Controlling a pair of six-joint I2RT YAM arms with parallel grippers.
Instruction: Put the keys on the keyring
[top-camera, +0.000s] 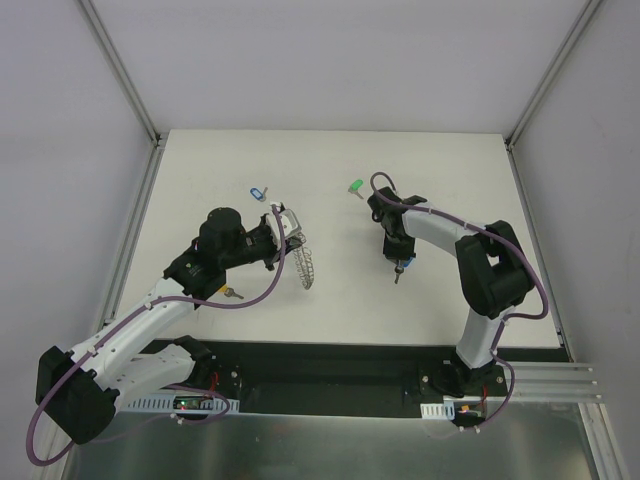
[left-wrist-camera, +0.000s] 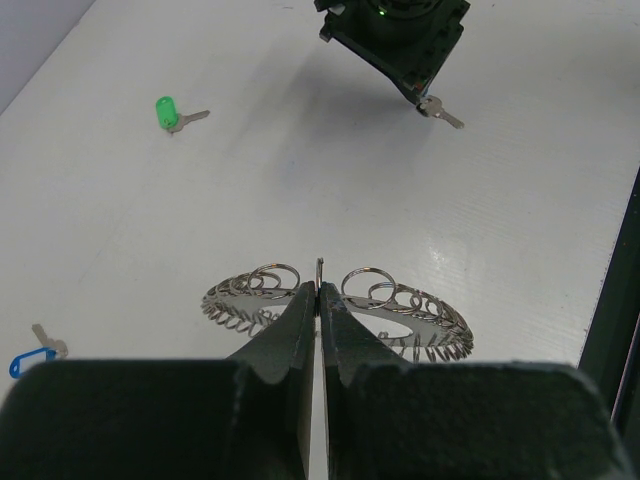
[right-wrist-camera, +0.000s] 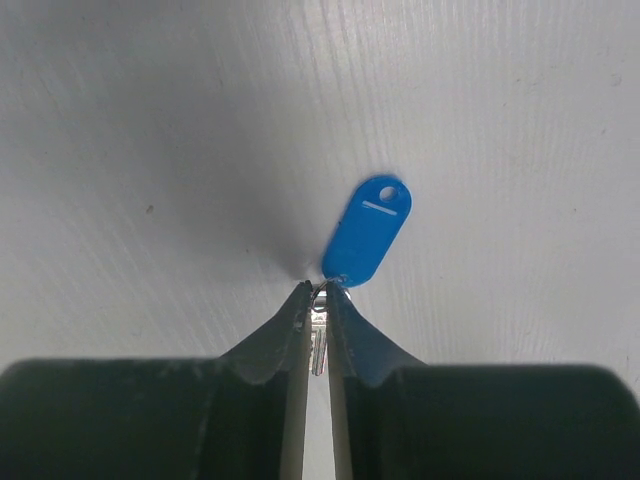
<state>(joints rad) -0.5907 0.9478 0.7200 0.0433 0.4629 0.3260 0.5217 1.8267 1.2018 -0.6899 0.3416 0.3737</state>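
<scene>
Leftward first: the left claw (left-wrist-camera: 318, 292) is clamped tight on the keyring (left-wrist-camera: 420, 315) at its rim; hold that rock-steady. Further right, the right claw (right-wrist-camera: 315, 296) pinches the blue key (right-wrist-camera: 368, 232) at its head end, blade free. I'd aim the head's hole squarely at one loop, approaching slowly.

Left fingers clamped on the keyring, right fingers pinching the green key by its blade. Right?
No. The right fingers pinch the blue key at its head end, as the right wrist view shows; the green key lies loose on the table. The left fingers are clamped on the keyring.
</scene>
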